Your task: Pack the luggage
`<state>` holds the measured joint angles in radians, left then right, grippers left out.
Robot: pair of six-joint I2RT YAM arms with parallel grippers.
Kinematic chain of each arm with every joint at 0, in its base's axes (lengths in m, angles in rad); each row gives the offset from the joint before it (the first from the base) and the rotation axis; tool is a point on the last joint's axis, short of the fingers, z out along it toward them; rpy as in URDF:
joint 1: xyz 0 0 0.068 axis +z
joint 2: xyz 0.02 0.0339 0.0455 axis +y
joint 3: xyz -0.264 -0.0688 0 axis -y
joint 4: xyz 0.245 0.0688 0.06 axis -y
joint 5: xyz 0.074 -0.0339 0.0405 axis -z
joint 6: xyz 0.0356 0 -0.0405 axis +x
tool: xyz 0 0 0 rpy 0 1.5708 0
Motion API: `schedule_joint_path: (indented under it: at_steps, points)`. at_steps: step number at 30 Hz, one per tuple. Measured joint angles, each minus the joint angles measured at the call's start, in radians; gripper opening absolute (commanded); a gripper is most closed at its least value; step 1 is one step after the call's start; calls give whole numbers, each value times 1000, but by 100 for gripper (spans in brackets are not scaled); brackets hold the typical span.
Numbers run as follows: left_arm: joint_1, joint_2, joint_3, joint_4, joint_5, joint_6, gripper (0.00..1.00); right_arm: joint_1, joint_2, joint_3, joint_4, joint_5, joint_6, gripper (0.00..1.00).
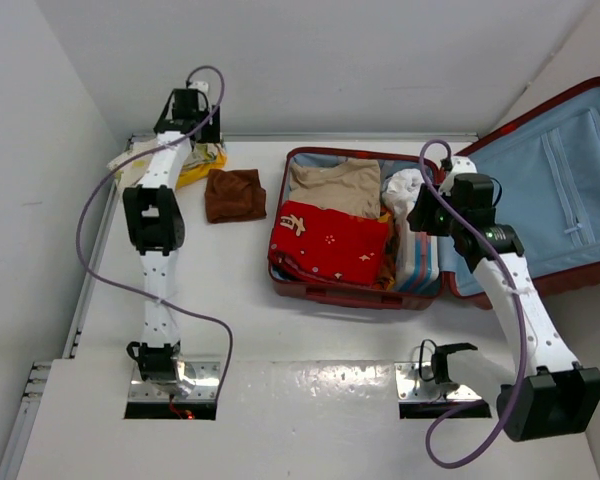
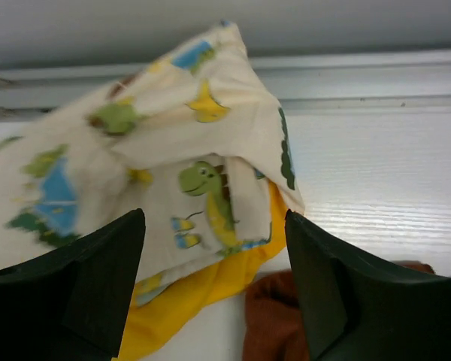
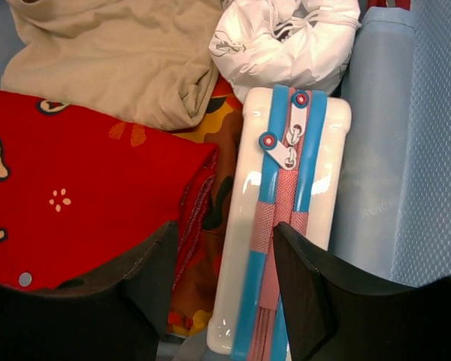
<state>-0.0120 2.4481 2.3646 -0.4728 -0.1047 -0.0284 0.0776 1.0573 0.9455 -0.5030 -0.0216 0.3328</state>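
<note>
The luggage [image 1: 350, 296] lies open at centre right, dark red with a light blue lining [image 3: 436, 150], its lid [image 1: 550, 190] flat to the right. It holds a beige shirt [image 1: 335, 185], a red cloth with white marks [image 1: 330, 243], a white bag [image 1: 402, 187] and a white pouch with a blue and pink zip [image 3: 286, 195]. My right gripper [image 3: 225, 229] is open and empty just above the pouch's left edge; it also shows in the top view [image 1: 420, 215]. My left gripper [image 2: 214, 226] is open and empty at the back left [image 1: 180, 118], over a dinosaur-print cloth [image 2: 158, 150].
A brown cloth [image 1: 234, 194] lies on the table left of the suitcase, right beside the dinosaur cloth's yellow underside [image 2: 203, 293]. The back wall and a metal rail [image 2: 361, 75] run close behind the left gripper. A side wall borders the table's left edge.
</note>
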Motion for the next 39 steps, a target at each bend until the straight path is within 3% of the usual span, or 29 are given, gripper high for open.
schedule_joint_path:
  at_steps: [3, 8, 16, 17, 18, 21, 22, 23, 32, 38, 39]
  points:
    - [5, 108, 19, 21, 51, -29, 78, 19, 14, 15, -7, 26, -8, 53]
    - [21, 150, 9, 69, 108, -100, 73, 23, 32, 51, -21, 59, -30, 54]
    - [65, 158, -22, 50, 38, -89, 58, 23, 90, 69, -15, 74, -46, 54]
    - [68, 158, -33, 48, 31, -82, 54, 23, 97, 69, -13, 74, -46, 54]
    - [69, 158, -41, 47, 29, -78, 41, 23, 104, 69, -11, 74, -45, 54]
    - [76, 156, -44, 39, 39, -71, 16, 23, 117, 69, -4, 74, -45, 54]
    - [81, 154, -47, 33, 47, -67, 3, 23, 120, 69, -2, 74, -45, 54]
    - [88, 144, -62, 27, 63, -60, 0, 23, 122, 69, -1, 74, -45, 54]
    - [240, -87, -370, -144, 352, 56, 0, 23, 122, 69, 9, 66, -45, 54]
    - [312, -193, -517, -307, 409, 235, 0, 23, 122, 69, 25, 58, -45, 54]
    - [313, -225, -565, -320, 414, 266, 4, 23, 122, 69, 28, 58, -45, 54]
